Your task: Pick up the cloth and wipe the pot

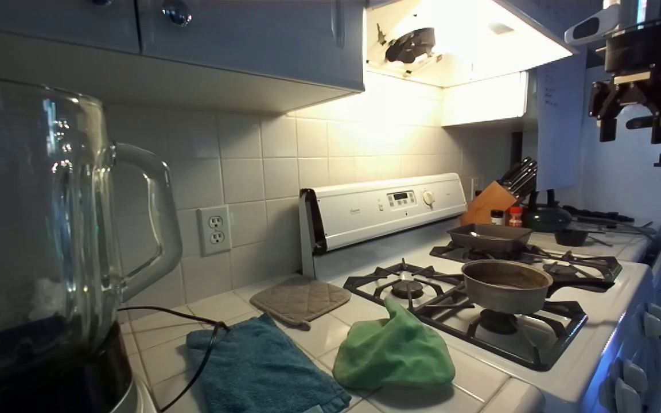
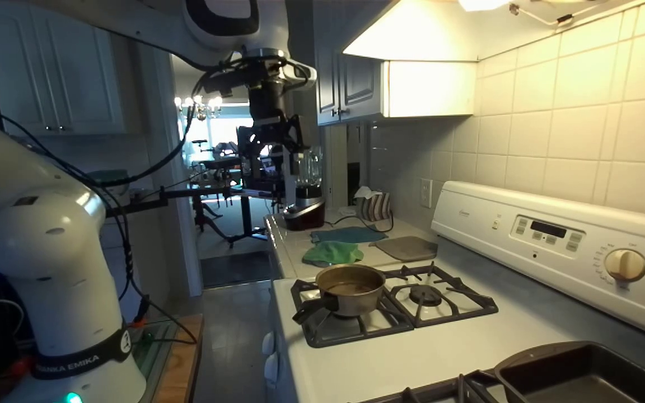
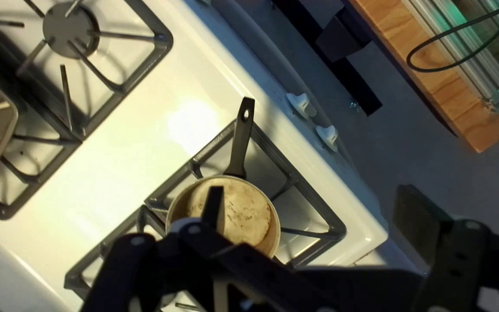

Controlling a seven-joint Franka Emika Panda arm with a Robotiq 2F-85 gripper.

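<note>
Hanging nearest in the wrist view, the gripper (image 3: pixel 312 195) has its fingers spread wide and holds nothing; in both exterior views it is well above the level of the stove (image 3: pixel 124 182), apart from everything. Beneath, the pot (image 3: pixel 245 208) stands upright on a front burner grate (image 3: pixel 336 230), its black handle (image 3: pixel 241 138) slanting toward the stove's front edge, brown marks showing on its inside. Farther off, past the stove, the green cloth (image 1: pixel 396 350) sits bunched to a peak on the tiled bench (image 1: pixel 322 338), near the pot but not touching it. Close by lie a flat blue cloth (image 1: pixel 261 367) and a quilted pad (image 1: pixel 302 299), with a blender (image 2: pixel 305 215) beyond. The task names no colour; the green one seems likelier, being closer to the pot. On that reading the job looks hardly begun: the cloth is not yet picked up, and I judge no wiping done. Left are reaching down, closing on a fold, lifting it, carrying it across and rubbing the stained surface.
</note>
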